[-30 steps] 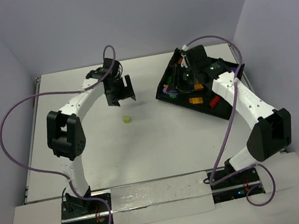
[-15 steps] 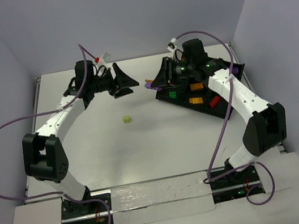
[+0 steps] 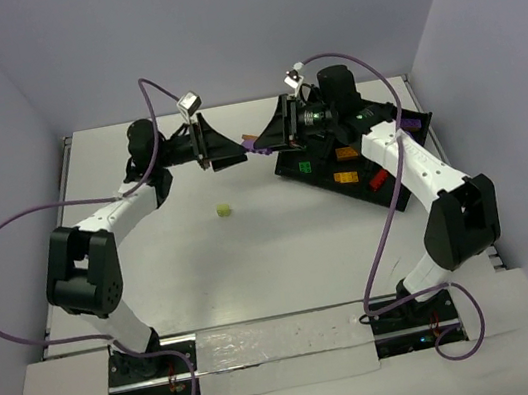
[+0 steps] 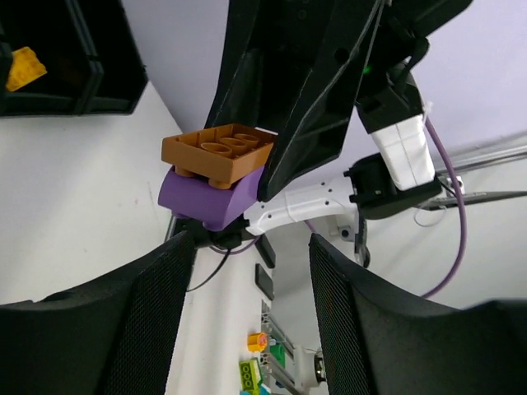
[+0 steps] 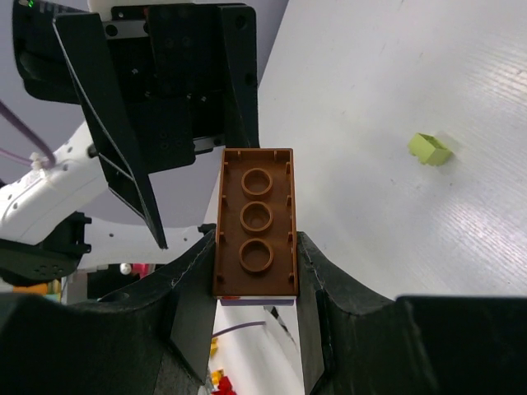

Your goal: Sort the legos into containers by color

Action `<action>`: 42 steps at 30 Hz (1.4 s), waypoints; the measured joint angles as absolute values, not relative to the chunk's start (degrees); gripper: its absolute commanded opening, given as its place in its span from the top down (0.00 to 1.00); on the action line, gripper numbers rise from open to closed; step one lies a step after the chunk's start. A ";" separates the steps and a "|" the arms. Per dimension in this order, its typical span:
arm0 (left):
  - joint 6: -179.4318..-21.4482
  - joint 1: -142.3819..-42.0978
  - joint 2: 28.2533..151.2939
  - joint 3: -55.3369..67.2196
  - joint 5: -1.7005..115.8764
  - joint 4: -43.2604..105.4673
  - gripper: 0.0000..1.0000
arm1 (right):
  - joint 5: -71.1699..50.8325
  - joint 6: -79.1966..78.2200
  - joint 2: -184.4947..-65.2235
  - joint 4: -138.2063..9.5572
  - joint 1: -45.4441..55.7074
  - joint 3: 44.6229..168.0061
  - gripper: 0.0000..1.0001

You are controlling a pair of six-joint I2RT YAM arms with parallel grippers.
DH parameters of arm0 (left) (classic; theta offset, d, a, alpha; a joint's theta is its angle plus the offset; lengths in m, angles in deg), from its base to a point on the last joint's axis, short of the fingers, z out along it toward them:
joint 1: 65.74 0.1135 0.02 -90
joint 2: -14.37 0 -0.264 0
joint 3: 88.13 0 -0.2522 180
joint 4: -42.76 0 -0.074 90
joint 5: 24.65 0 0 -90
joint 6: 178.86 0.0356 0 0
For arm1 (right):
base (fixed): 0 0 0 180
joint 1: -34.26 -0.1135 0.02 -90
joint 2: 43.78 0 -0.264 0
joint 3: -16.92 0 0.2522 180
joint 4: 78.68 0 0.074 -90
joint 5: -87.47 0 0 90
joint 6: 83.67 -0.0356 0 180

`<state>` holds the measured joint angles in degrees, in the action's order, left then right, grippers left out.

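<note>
My right gripper (image 3: pixel 270 140) is shut on a lego cluster (image 3: pixel 252 144), an orange brick (image 5: pixel 255 222) stacked on a purple brick (image 4: pixel 210 197), held in the air left of the tray. Facing it from the left, my left gripper (image 3: pixel 234 151) stands open, its fingertips just short of the cluster and not touching it. In the left wrist view the orange brick (image 4: pixel 218 155) sits above my left gripper (image 4: pixel 251 271). A single yellow-green lego (image 3: pixel 222 209) lies on the table below both grippers. The black divided tray (image 3: pixel 326 175) holds green, orange and red legos in its containers.
The tray sits at the back right, partly under the right arm. Purple cables loop off both arms. Walls close in the back and both sides. The yellow-green brick (image 5: pixel 430 149) lies alone on the white tabletop.
The right gripper has carried the cluster left out of the tray. The left gripper has swung up to face it, and its jaws have narrowed.
</note>
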<state>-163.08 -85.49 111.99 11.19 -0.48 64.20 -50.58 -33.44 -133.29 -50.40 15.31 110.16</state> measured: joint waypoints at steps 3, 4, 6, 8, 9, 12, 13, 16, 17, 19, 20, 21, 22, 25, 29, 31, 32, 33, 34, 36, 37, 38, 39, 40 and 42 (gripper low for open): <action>-170.92 -85.49 113.68 13.09 -1.44 75.23 0.40 | -51.36 -34.21 -133.40 -51.38 14.87 110.16 1.00; -173.29 -85.49 114.43 13.46 -1.61 78.31 0.40 | -51.60 -34.46 -133.40 -51.83 14.72 110.16 1.00; -177.08 -85.49 115.87 14.18 -2.02 83.34 0.40 | -52.08 -34.80 -133.40 -52.42 14.44 110.16 1.00; -179.62 -85.46 116.82 14.63 -2.32 86.13 0.38 | -52.51 -34.95 -133.40 -52.63 14.21 110.16 1.00; -180.29 -85.44 117.07 14.74 -2.46 86.85 0.37 | -52.62 -35.03 -133.40 -52.72 14.16 110.16 1.00; -180.22 -85.40 117.19 14.70 -2.65 86.92 0.36 | -52.79 -35.20 -133.40 -53.06 14.11 110.16 1.00; -179.84 -85.40 117.19 14.63 -2.66 86.69 0.36 | -52.81 -35.21 -133.40 -53.17 14.07 110.16 1.00; -179.29 -85.20 117.19 14.63 -2.66 85.83 0.38 | -52.89 -35.21 -133.40 -53.24 13.87 110.16 1.00; -179.22 -85.11 117.19 14.63 -2.64 85.79 0.39 | -52.93 -35.21 -133.40 -53.24 13.76 110.16 1.00; -179.33 -84.87 117.19 14.48 -2.64 85.84 0.44 | -52.98 -35.21 -133.50 -53.30 13.48 110.16 1.00; -179.68 -84.76 117.21 14.38 -2.62 86.09 0.46 | -53.02 -35.21 -133.57 -53.32 13.33 110.16 1.00; -180.08 -84.68 117.25 14.33 -2.61 86.61 0.47 | -53.08 -35.21 -133.66 -53.34 13.22 110.16 1.00; -180.71 -84.61 117.33 14.30 -2.63 87.36 0.49 | -53.18 -35.23 -133.82 -53.35 13.11 110.15 1.00; -182.34 -84.44 117.94 14.30 -2.65 89.26 0.51 | -53.64 -35.42 -134.06 -53.85 13.02 110.14 1.00; -183.77 -84.38 118.57 14.30 -2.66 90.39 0.57 | -53.90 -35.41 -134.25 -53.85 13.02 110.14 1.00; -184.07 -84.35 118.61 14.30 -2.70 90.64 0.58 | -54.05 -35.41 -134.32 -53.95 13.02 110.16 1.00; -184.17 -84.33 118.61 14.30 -2.72 90.74 0.54 | -54.11 -35.41 -134.34 -54.03 13.02 110.16 1.00; -184.21 -84.33 118.61 14.30 -2.78 90.83 0.53 | -54.19 -35.41 -134.34 -54.08 13.02 110.16 1.00; -184.21 -84.33 118.63 14.30 -2.83 90.90 0.48 | -54.26 -35.39 -134.40 -54.11 13.02 110.16 1.00; -184.16 -84.31 118.73 14.26 -2.86 90.93 0.42 | -54.31 -35.37 -134.54 -54.13 13.02 110.16 1.00; -184.42 -84.31 118.83 14.19 -2.82 90.98 0.40 | -54.25 -35.23 -134.66 -54.08 13.02 110.16 1.00; -184.51 -84.32 118.90 14.05 -2.82 91.00 0.39 | -54.29 -35.18 -134.89 -53.94 13.01 110.16 1.00; -184.53 -84.33 118.95 13.92 -2.84 91.00 0.39 | -54.38 -35.17 -135.12 -53.81 13.00 110.16 1.00; -184.59 -84.33 119.03 13.88 -2.86 91.02 0.40 | -54.47 -35.15 -135.31 -53.84 13.00 110.16 1.00; -184.69 -84.31 119.27 13.86 -2.86 91.01 0.49 | -54.45 -35.15 -135.56 -53.81 13.00 110.16 1.00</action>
